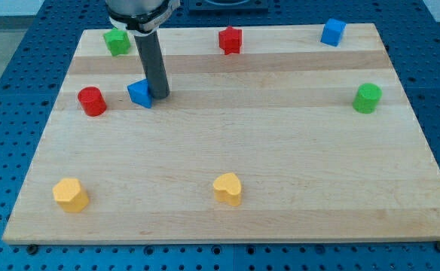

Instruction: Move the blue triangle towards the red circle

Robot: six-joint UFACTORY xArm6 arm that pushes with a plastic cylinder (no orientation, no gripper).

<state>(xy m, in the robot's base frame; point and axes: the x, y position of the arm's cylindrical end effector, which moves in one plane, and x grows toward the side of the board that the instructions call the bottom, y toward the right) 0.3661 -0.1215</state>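
With no jaws to speak of, the rod's tip (160, 95) sat touching the blue triangle (139, 93) on its right, so a steady leftward push suited reaching the nearby red circle (92, 101).

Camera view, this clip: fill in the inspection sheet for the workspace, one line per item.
Surface: wooden board, flat.
Job's things: blue triangle lies to the view's right of red circle, apart.
Clutter: green block, red block, blue cube, green cylinder, yellow block, yellow heart.
Grippers: none; my tip sits against the triangle's right side.
Cables: nothing seen.
Surroundings: blue perforated table.
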